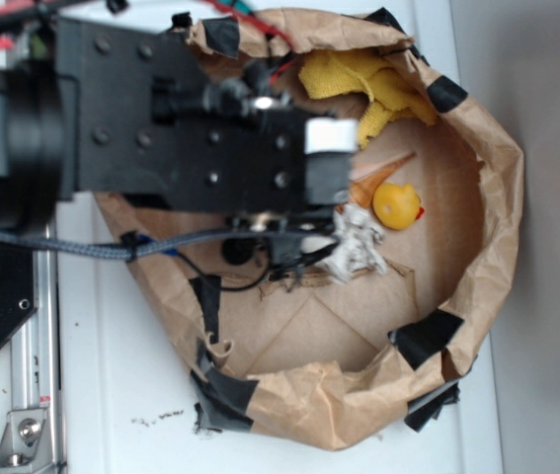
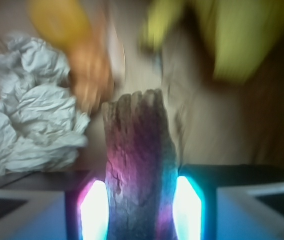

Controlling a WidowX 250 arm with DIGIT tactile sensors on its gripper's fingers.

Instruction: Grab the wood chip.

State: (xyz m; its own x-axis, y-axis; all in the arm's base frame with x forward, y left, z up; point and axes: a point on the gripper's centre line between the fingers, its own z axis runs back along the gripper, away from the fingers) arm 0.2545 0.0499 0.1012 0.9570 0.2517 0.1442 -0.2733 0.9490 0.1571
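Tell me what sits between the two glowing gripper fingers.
In the wrist view, the wood chip stands upright between the gripper's lit fingers, filling the gap; contact can't be confirmed.

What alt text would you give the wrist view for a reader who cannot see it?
A dark, rough-grained wood chip stands upright between the tool's two glowing pads, which sit tight against its sides. Behind it, blurred, are crumpled white paper at left, an orange object and a yellow cloth.
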